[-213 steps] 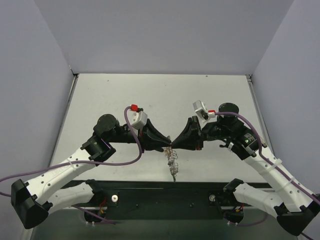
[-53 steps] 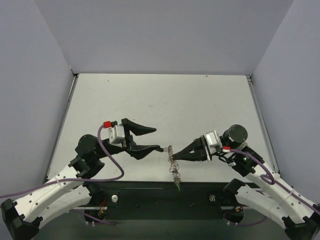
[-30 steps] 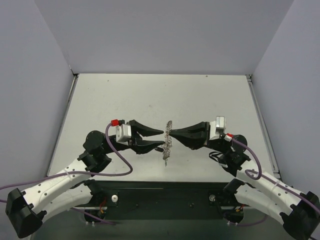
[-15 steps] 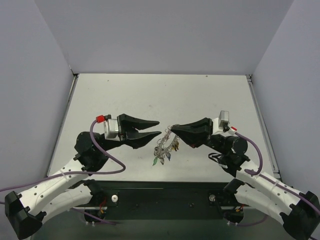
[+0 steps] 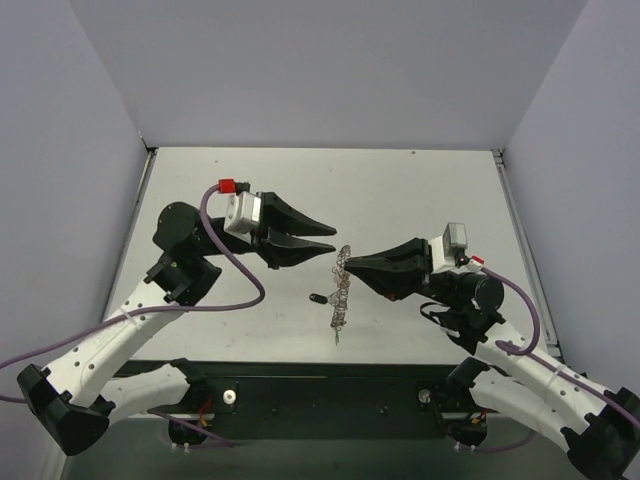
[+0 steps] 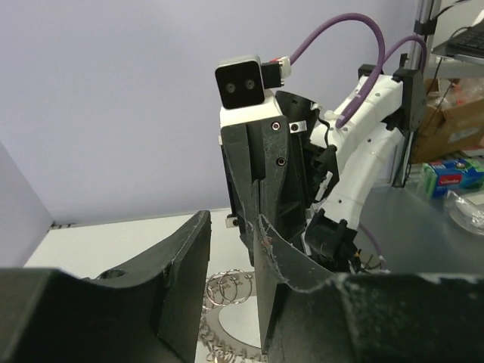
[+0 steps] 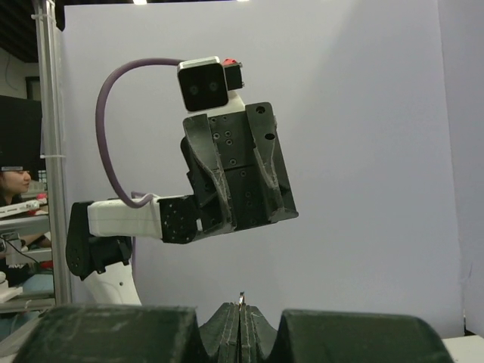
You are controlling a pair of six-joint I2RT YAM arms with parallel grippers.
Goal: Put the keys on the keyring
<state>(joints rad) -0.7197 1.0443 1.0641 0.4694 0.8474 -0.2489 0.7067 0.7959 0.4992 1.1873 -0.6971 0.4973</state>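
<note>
The keyring hangs edge-on as a silver fringed strand from my right gripper, which is shut on its top. In the right wrist view only a sliver of the keyring's metal pokes above that gripper's closed jaws. My left gripper hovers just up-left of the ring, open, with nothing between its fingers. In the left wrist view, small loops of the keyring show through the gap of the left gripper. A small dark piece, seemingly a black-headed key, lies on the table left of the ring.
The white table is walled on the left, back and right. A black rail with both arm bases runs along the near edge. The left arm's purple cable loops beside its wrist.
The left gripper has moved up and farther back, its jaws now partly open. The keyring has turned from a spread bunch to an edge-on strand. A small dark piece now lies on the table.
</note>
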